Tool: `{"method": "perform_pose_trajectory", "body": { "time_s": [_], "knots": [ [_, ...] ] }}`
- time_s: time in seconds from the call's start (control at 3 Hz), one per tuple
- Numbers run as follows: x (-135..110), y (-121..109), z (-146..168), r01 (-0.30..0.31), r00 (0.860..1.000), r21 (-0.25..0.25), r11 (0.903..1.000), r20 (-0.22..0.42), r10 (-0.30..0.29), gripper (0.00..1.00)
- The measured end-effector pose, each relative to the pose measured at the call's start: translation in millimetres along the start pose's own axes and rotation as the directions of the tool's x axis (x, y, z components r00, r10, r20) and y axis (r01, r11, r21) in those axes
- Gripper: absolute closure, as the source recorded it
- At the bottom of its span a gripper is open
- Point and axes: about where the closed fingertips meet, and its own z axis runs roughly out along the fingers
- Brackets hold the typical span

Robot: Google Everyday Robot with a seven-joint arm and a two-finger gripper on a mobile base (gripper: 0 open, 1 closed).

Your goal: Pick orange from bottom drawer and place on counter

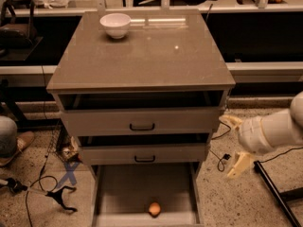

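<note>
The orange [154, 209] lies near the front edge of the bottom drawer [128, 188], which is pulled open at the foot of the cabinet. The counter [142, 56] is the grey-brown top slab above the three drawers. My gripper [235, 144] hangs to the right of the cabinet, level with the middle drawer, at the end of a white arm. Its two pale fingers [240, 164] are spread apart and hold nothing. It is above and to the right of the orange, well apart from it.
A white bowl [115, 24] stands at the counter's back left. The two upper drawers [142, 122] are slightly ajar. Cables and a clamp [59, 196] lie on the floor at left. A dark bar [274, 193] slants across the floor at right.
</note>
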Motion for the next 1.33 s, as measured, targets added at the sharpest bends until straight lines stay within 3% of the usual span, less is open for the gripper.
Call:
{"method": "perform_pose_trajectory", "body": {
  "time_s": [0.33, 0.67, 1.33],
  "knots": [
    [20.8, 7.1, 38.9, -0.003, 0.997, -0.033, 0.9994, 0.076, 0.005, 0.00],
    [38.3, 15.5, 77.2, -0.027, 0.995, -0.079, 0.9965, 0.099, 0.035, 0.00],
    [49.1, 16.2, 86.2, -0.024, 0.994, -0.075, 0.9969, 0.107, 0.032, 0.00]
  ]
}}
